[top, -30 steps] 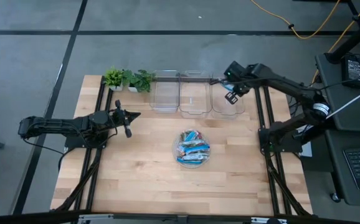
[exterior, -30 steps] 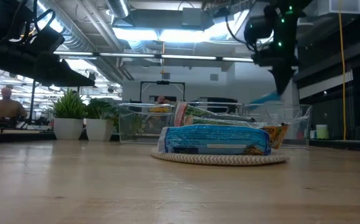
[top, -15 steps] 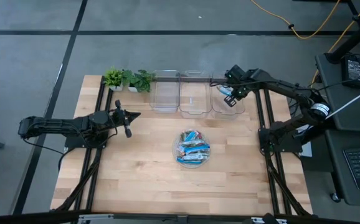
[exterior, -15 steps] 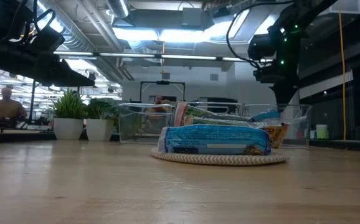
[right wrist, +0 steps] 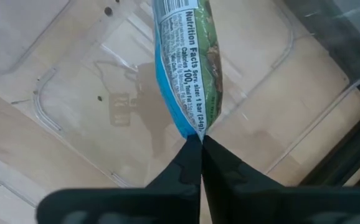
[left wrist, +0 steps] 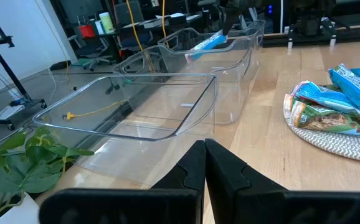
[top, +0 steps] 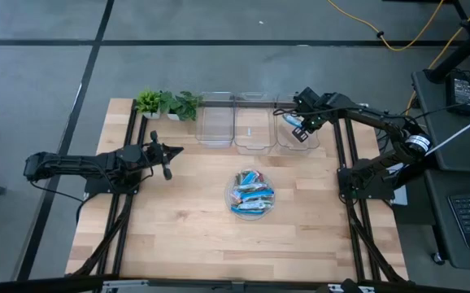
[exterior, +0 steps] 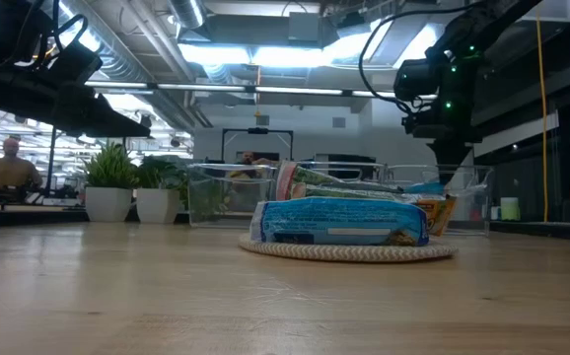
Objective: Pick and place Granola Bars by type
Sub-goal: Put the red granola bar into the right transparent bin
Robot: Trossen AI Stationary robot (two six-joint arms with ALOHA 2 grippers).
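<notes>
A heap of granola bars (top: pixel 252 194) in blue, green and white wrappers lies on a round woven mat (exterior: pixel 349 250) at the table's middle. Three clear bins (top: pixel 255 122) stand in a row along the far edge. My right gripper (right wrist: pixel 200 138) is shut on one blue-and-green bar (right wrist: pixel 187 68) inside the rightmost bin (top: pixel 298 133). My left gripper (left wrist: pixel 203 149) is shut and holds nothing; it hovers at the table's left (top: pixel 167 156), pointing toward the bins. My right gripper pinches the bar by the crimped end of its wrapper (right wrist: pixel 194 130) between its two fingertips, coming from above and pointing down into the rightmost bin. The bar hangs below the fingers, down inside the bin; whether its far end touches the bin floor I cannot tell.
Two small potted plants (top: pixel 167 104) stand at the far left corner beside the bins. The left and middle bins (left wrist: pixel 144 106) hold nothing I can see. Bare wood lies near and left of the mat. A person sits in the room beyond (exterior: pixel 9 163).
My right gripper has moved down into the rightmost bin, carrying the bar from above the bin's rim to inside it. It has stayed shut on the bar. My left arm has kept still.
</notes>
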